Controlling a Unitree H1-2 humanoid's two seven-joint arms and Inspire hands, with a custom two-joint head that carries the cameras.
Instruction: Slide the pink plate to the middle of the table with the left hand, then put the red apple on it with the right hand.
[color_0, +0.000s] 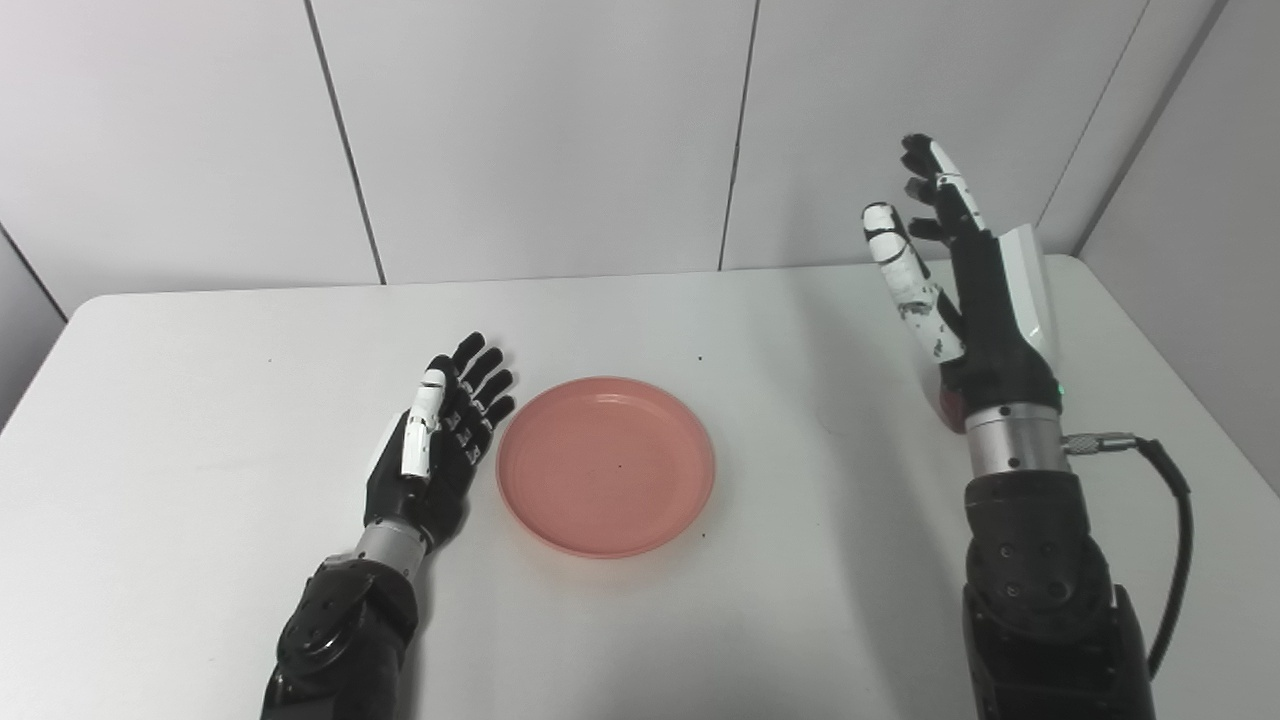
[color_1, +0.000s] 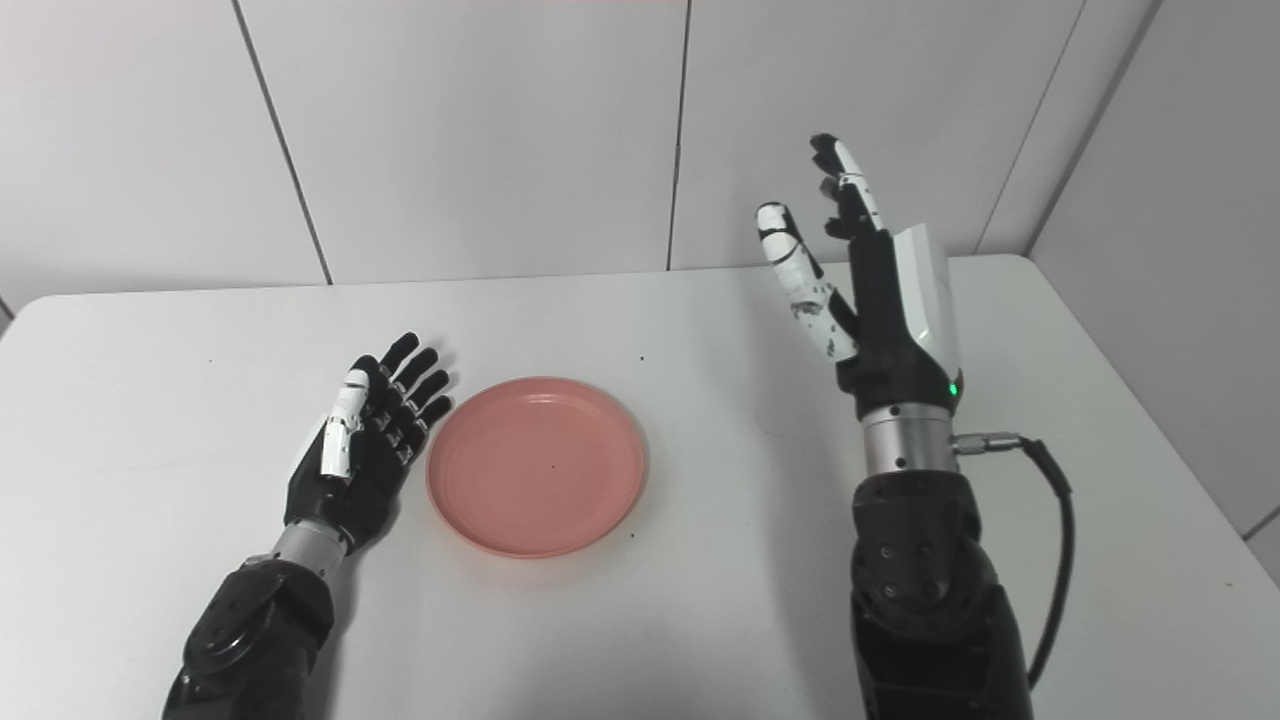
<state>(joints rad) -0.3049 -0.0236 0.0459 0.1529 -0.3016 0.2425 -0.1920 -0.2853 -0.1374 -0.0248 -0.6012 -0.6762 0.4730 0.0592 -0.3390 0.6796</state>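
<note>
Pink plate (color_0: 606, 465) lies just right of the open, empty left hand (color_0: 438, 445); a red sliver of apple (color_0: 950, 408) peeks from behind the raised, spread right hand's (color_0: 955, 290) wrist. Right eye view: apple hidden; better to lower that hand beside the fruit before closing.

Two side-by-side head views, close, angled down over the same table (color_0: 180, 330) toward the back wall (color_1: 480, 130).

I see a white desk (color_0: 200, 420) filling the lower frame, rounded corners at upper left and right. Behind it, a white panelled wall (color_0: 540, 130) with dark seams crosses the top.
</note>
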